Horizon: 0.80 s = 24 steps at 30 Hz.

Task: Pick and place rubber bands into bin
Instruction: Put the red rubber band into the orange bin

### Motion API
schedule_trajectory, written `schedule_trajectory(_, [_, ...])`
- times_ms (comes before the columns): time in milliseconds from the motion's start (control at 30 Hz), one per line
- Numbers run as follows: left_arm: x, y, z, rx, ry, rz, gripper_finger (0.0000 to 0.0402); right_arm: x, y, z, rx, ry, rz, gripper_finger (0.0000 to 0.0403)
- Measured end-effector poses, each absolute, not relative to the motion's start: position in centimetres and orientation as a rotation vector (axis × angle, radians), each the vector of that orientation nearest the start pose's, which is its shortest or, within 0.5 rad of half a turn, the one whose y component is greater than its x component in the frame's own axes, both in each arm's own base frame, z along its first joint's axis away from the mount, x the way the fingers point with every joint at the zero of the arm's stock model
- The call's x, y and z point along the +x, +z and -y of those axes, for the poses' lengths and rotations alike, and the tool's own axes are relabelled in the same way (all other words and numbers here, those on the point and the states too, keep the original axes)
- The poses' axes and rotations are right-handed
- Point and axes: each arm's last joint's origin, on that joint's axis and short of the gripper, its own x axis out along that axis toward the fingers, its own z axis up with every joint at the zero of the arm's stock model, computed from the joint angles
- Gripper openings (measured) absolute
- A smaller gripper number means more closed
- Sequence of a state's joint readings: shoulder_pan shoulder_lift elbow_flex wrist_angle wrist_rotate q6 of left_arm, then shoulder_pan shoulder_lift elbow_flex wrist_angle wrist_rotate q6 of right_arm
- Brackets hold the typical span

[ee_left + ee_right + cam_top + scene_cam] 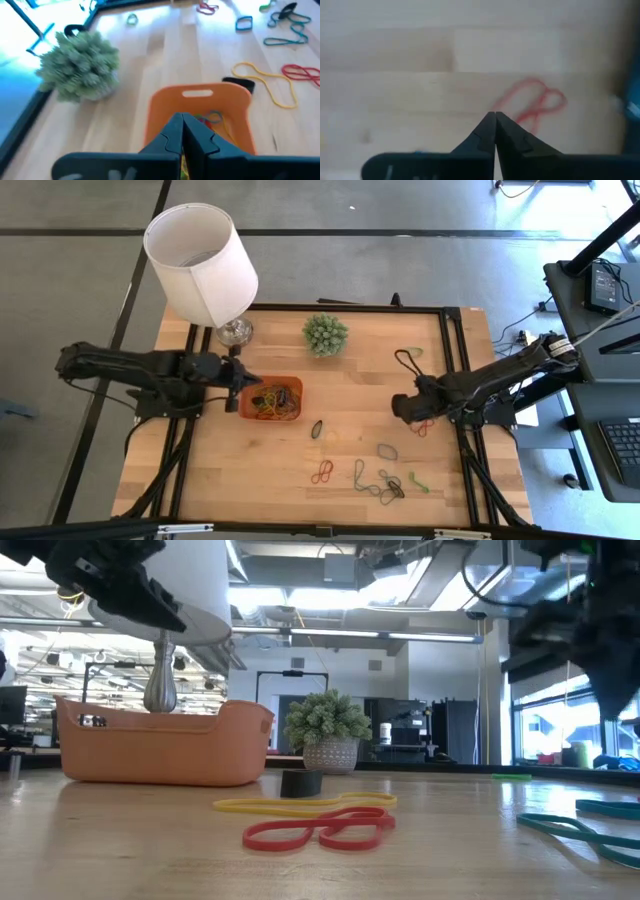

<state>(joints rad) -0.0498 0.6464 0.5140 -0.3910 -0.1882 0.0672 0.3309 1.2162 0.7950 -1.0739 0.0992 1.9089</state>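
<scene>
The orange bin [300, 402] sits left of the table's middle and holds several coloured rubber bands [272, 402]. My left gripper [246, 385] is shut and hovers over the bin's left rim; the left wrist view looks past its tips [182, 120] onto the bin [200, 97]. More rubber bands lie loose on the wood: a black one [317, 430], a red one [322, 472], and a teal and dark cluster [385, 483]. My right gripper [402, 406] is shut, above the table next to a red rubber band [535, 105] [422, 426].
A white lamp [200, 260] stands at the far left corner, its base [235, 332] just behind the bin. A small potted plant [325, 333] stands far of centre. A green band [415, 352] lies far right. Bare wood lies near left.
</scene>
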Motion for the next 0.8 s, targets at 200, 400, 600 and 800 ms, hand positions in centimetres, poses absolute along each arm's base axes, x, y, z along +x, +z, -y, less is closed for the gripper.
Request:
schedule_trajectory(200, [13.6,24.7,-0.2,0.169,0.075,-0.479,0.0002,16.6,18.7,-5.9,1.401,-1.388,-1.15,0.0041])
schedule_trajectory(400, [13.5,24.7,-0.2,0.157,0.036,-0.483,0.0002,16.3,16.6,-6.8,1.467,-1.45,-1.184,0.0089])
schedule_trajectory(600, [13.4,24.5,-0.2,0.151,0.006,-0.503,0.0001,15.5,14.9,-6.7,1.429,-1.538,-1.153,0.0143])
schedule_trajectory(800, [13.4,24.5,-0.2,0.151,0.005,-0.507,0.0002,15.1,12.9,-6.4,1.447,-1.523,-1.131,0.0165])
